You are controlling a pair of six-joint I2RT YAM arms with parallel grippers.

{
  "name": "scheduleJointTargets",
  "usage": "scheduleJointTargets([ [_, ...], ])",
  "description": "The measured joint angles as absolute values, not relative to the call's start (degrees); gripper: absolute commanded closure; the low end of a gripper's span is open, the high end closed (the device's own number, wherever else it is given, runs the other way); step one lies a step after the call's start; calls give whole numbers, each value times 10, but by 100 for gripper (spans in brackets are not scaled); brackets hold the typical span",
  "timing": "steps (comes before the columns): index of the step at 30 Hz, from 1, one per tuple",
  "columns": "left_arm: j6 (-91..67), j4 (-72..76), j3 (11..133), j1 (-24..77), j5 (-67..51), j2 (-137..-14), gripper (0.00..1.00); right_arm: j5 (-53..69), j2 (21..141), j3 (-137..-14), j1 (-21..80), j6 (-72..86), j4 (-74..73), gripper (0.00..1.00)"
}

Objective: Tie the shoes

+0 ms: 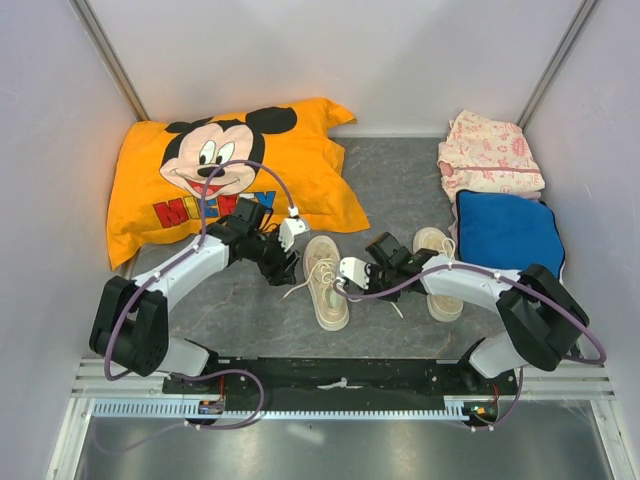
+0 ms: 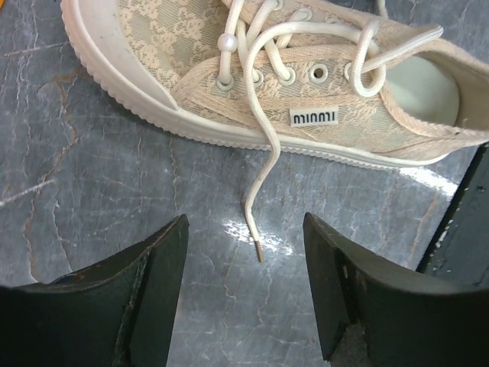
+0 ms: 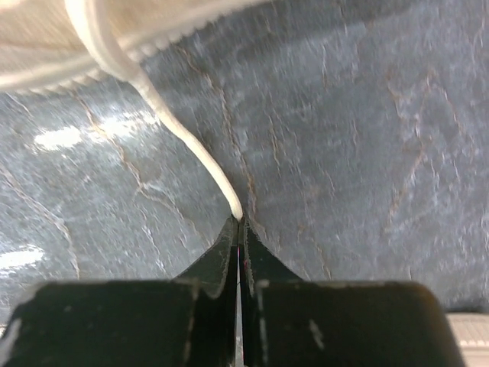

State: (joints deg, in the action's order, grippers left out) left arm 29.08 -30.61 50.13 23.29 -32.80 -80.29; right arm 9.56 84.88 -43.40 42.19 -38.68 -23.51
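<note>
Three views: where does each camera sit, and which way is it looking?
Top external: above and behind the bases, looking down on the table; left arm, right arm, middle shoe, right-hand shoe.
Left wrist: on the left arm, facing down past the open left gripper at the middle shoe's side and a loose lace end.
Right wrist: on the right arm, close to the table; right gripper shut on a lace tip.
Shared: top and left wrist both show the middle shoe.

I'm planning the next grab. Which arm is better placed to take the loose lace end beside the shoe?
Left. The left hand is open with the lace end between its fingers; the right hand is shut on the other lace.
</note>
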Motion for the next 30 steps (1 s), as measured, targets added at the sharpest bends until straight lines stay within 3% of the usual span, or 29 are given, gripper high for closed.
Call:
scheduleJointTargets([
  [8, 367, -286, 501, 274, -321, -866, 32, 70, 805, -432, 422, -370, -251, 100],
  [11, 380, -283, 501, 294, -312, -886, 40, 63, 785, -432, 422, -363, -254, 100],
  [14, 386, -281, 501, 307, -295, -904, 68, 56, 763, -432, 421, -360, -259, 100],
  [15, 389, -281, 501, 309, -286, -910, 87, 53, 757, -432, 421, -360, -260, 100],
  [17, 391, -284, 501, 309, -269, -915, 98, 50, 747, -432, 418, -360, -266, 100],
  [23, 403, -321, 504, 253, -250, -889, 98, 41, 714, -431, 403, -364, -287, 100],
  [30, 434, -378, 509, 132, -246, -753, 98, 40, 672, -413, 392, -387, -307, 100],
])
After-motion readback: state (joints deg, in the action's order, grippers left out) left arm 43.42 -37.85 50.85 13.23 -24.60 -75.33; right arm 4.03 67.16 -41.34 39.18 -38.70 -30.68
